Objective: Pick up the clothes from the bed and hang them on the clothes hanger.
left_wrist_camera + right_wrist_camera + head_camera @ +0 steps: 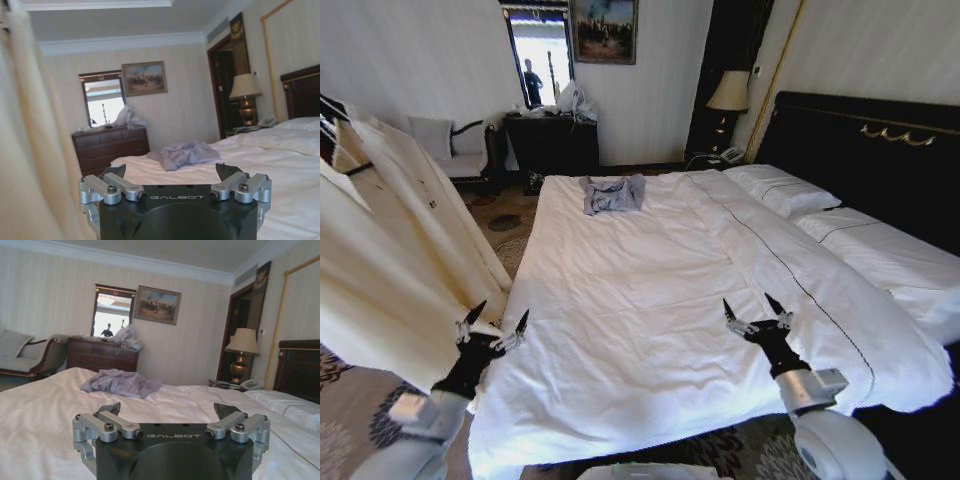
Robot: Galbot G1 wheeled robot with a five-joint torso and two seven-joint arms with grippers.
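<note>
The clothes lay on the far part of the bed (650, 300) — both grippers, left (495, 322) and right (754, 310), hovered over the sheet, fingers spread open and empty.

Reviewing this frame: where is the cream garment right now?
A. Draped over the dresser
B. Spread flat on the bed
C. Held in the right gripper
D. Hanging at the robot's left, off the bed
D: in the head view the cream garment hangs at the robot's left beside the bed, with both the left gripper and right gripper open and empty; the grey-blue garment lies on the sheets.
</note>
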